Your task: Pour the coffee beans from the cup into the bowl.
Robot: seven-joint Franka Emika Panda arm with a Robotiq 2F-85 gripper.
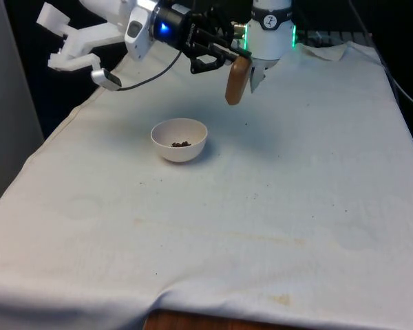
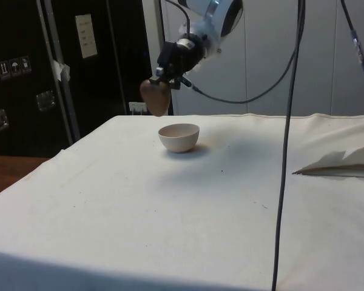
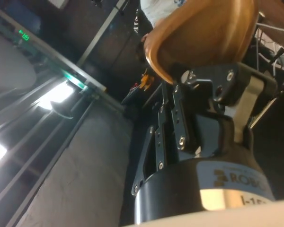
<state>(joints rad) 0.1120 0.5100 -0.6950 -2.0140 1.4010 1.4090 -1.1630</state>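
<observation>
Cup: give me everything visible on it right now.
The cup is brown with a smooth, slightly glossy copper-like look. It is held in the air, clamped in the hand, and turned well off upright. It hangs above the cloth, a little nearer the front camera than the white bowl and towards the front view's right of it, not over it. A few dark beans lie in the bowl. Only the hand touches the cup.

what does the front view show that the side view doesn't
Front view alone: dark coffee beans lying inside the white bowl. Side view alone: the bowl's outer wall hides its contents; dark cabinets stand behind the table. Both: the gripper holds the brown cup tipped in the air, beside the bowl rather than over it.
</observation>
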